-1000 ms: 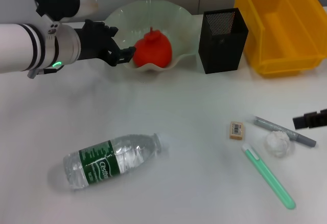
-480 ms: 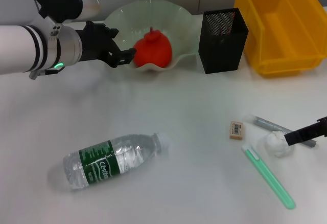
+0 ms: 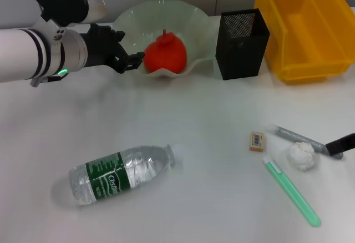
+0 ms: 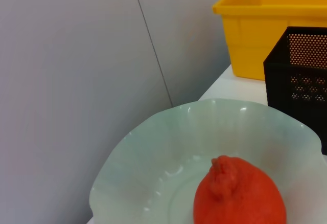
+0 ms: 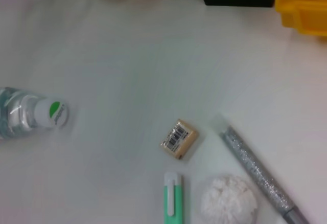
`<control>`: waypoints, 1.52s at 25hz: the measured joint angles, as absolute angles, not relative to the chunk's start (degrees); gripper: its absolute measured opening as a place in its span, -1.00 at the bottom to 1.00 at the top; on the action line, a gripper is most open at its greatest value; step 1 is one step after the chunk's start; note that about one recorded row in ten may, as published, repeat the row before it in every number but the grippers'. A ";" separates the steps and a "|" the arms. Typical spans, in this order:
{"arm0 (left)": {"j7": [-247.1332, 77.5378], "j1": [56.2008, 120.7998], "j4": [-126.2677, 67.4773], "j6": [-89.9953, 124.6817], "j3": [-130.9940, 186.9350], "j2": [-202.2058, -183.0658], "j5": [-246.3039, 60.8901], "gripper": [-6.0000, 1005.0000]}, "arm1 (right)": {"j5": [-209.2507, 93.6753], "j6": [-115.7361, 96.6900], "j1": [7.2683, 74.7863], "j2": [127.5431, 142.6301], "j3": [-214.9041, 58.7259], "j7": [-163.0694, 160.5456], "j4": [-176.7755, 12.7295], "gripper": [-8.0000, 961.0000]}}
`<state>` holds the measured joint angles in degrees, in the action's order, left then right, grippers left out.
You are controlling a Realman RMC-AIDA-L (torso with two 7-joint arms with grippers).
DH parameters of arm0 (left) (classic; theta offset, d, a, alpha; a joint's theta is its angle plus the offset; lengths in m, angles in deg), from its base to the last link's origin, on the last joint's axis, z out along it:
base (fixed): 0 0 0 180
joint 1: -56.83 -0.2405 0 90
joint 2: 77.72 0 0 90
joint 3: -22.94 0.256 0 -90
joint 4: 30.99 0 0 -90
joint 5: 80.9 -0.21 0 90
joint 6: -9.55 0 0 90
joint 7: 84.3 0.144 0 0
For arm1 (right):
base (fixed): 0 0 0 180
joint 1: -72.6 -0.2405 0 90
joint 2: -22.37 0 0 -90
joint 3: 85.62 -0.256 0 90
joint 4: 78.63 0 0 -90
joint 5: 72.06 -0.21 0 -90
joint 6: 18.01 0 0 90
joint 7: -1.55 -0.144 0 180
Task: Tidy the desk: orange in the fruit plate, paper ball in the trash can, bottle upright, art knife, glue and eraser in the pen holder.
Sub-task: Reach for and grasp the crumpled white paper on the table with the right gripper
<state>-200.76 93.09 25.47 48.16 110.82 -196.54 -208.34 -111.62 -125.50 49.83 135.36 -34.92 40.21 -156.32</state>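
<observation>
white desk (image 3: 183,121): right wrist shows bottle (image 5: 20,117) cap; left end effector (image 3: 133,61) released.

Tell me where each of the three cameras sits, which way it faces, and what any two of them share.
Head view: on the robot's head, looking forward and down at the desk; shows the left pincer beside the fruit plate and a tip of the right pincer near the paper ball.
Left wrist view: on the left wrist, facing the orange in the plate; no robot parts show.
Right wrist view: on the right wrist, facing down at the eraser; no robot parts show.
Shared: head and right wrist both show the eraser and paper ball.
</observation>
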 joint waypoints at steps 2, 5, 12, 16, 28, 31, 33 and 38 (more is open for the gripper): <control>-200.65 93.27 24.84 47.68 110.82 -196.55 -208.34 0.23 | -111.59 -125.21 49.22 135.32 -34.99 40.93 -156.07 0.06; -200.63 93.31 24.82 47.67 110.83 -196.55 -208.33 0.23 | -111.44 -124.99 48.03 135.61 -35.46 42.14 -155.98 0.09; -200.60 93.04 24.82 47.63 110.82 -196.54 -208.29 0.23 | -111.34 -123.55 46.12 136.12 -35.15 43.58 -153.88 0.25; -200.60 92.71 25.06 47.03 110.80 -196.47 -208.22 0.23 | -110.74 -122.55 44.98 136.22 -34.93 44.20 -150.65 0.33; -200.59 92.59 24.87 46.89 110.83 -196.46 -208.02 0.22 | -103.97 -121.22 43.03 138.34 -34.27 46.74 -147.26 0.43; -200.58 92.39 24.84 46.90 110.83 -196.45 -207.98 0.22 | -103.49 -121.09 42.97 138.31 -34.29 46.78 -147.22 0.43; -200.58 92.33 24.83 46.90 110.83 -196.46 -207.92 0.22 | -103.06 -120.63 42.97 138.26 -34.30 46.77 -147.20 0.43; -200.58 92.26 24.82 46.90 110.83 -196.46 -207.89 0.22 | -102.45 -119.62 42.68 138.15 -34.20 46.99 -146.43 0.43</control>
